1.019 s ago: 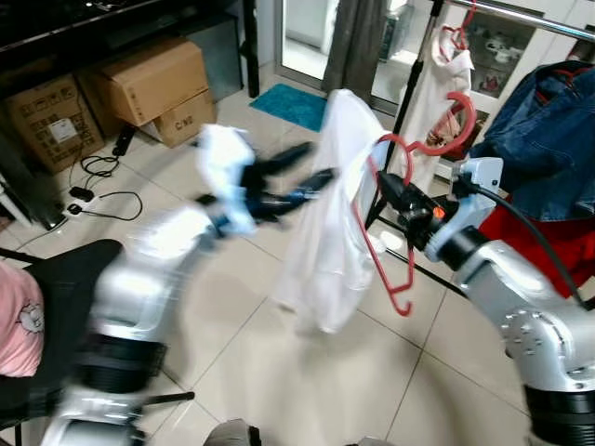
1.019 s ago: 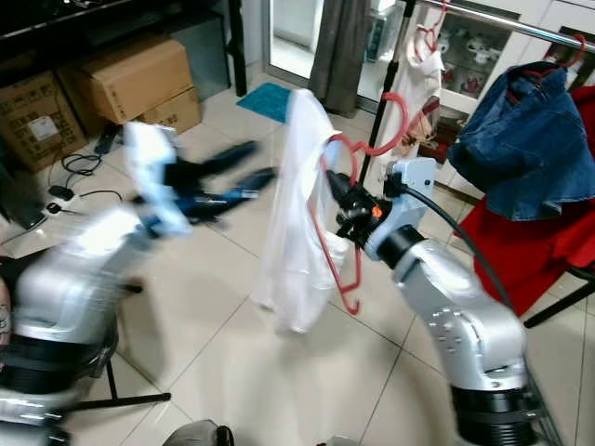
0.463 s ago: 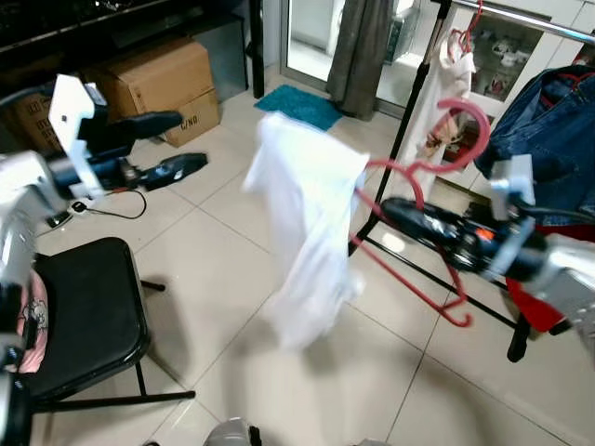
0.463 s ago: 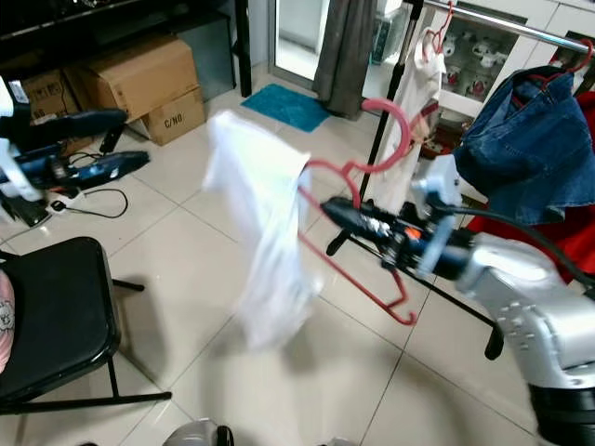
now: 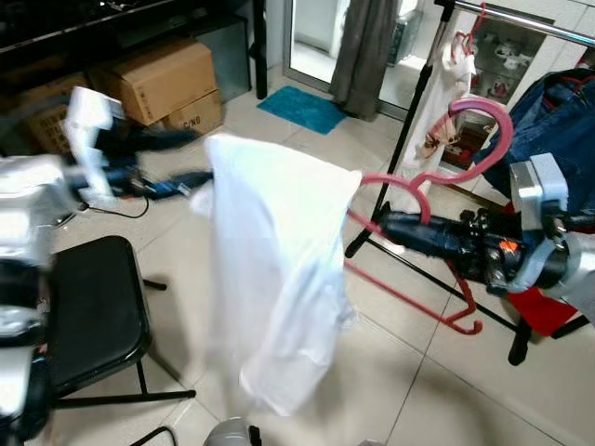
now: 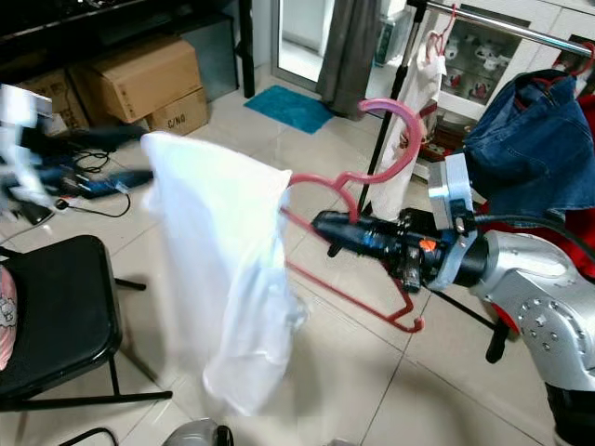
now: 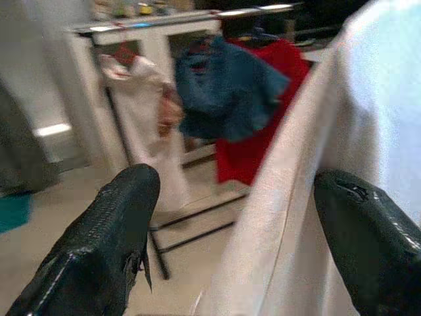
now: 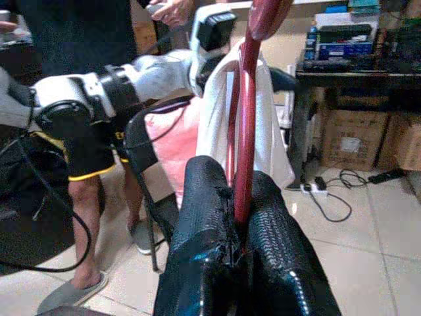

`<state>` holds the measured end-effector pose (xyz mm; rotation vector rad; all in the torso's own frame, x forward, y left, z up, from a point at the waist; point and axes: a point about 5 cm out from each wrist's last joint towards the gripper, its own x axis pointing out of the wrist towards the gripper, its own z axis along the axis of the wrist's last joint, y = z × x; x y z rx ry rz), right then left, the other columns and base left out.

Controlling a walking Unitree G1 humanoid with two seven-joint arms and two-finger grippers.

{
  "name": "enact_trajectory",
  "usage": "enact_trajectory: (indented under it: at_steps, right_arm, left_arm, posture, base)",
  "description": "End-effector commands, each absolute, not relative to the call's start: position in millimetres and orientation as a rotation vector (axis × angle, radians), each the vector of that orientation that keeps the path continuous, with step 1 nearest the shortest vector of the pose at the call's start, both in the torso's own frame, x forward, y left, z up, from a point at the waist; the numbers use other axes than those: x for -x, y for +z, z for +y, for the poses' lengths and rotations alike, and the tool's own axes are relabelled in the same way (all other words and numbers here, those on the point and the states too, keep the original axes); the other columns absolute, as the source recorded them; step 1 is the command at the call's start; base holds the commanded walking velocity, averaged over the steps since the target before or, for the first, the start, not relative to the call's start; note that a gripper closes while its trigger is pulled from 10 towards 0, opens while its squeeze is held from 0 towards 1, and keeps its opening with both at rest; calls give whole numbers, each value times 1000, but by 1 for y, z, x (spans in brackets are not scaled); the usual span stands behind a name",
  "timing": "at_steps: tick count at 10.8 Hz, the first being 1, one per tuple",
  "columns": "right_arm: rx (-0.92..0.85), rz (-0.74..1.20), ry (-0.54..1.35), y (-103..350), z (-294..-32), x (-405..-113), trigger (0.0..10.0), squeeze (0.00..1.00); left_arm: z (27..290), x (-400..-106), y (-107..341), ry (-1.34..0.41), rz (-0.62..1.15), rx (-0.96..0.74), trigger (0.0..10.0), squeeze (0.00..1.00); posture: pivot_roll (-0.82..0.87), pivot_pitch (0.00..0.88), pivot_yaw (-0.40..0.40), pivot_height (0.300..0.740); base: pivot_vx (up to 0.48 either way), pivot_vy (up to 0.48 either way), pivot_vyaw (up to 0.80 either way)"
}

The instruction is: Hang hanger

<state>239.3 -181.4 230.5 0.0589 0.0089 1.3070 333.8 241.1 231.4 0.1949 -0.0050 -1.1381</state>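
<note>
My right gripper is shut on the neck of a red plastic hanger, holding it out in mid-air; its hook points up. A white shirt hangs from the hanger's far arm and droops toward the floor. In the right wrist view the fingers are pinched on the hanger's red stem. My left gripper is blurred and open, just left of the shirt's edge. In the left wrist view the shirt lies in front of the spread fingers. The clothes rail runs along the upper right.
A denim jacket and a pale garment hang on the rail, with red cloth below. A black chair stands at the lower left. Cardboard boxes and cables line the back left. A person's legs stand behind me.
The left gripper drew back from the shirt to the left. The right arm reached out, and the hanger and shirt swung to the left.
</note>
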Motion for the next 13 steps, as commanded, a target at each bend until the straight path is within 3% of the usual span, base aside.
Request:
enact_trajectory:
  at_steps: [1, 2, 5, 13]
  right_arm:
    - [-37, -43, 1329, 244, -183, -236, 10000, 0]
    - [-28, -47, 1328, 245, -183, -236, 10000, 0]
    - [-18, -39, 1317, 244, -183, -235, 10000, 0]
    - [-26, -30, 1301, 241, -183, -238, 10000, 0]
  left_arm:
    - [235, -334, 232, -1195, 8, -215, 10000, 0]
    - [226, -333, 228, -1280, 18, -165, 0, 0]
    - [222, -323, 224, -1412, 75, -129, 0, 0]
    - [236, -319, 223, -1337, 92, -69, 0, 0]
  posture:
    - [2, 39, -20, 740]
    - [-1, 40, -17, 740]
    - [-8, 44, -10, 740]
    - [-5, 51, -17, 740]
  base:
    - [0, 0, 0]
    - [0, 0, 0]
    - [0, 0, 0]
    - [0, 0, 0]
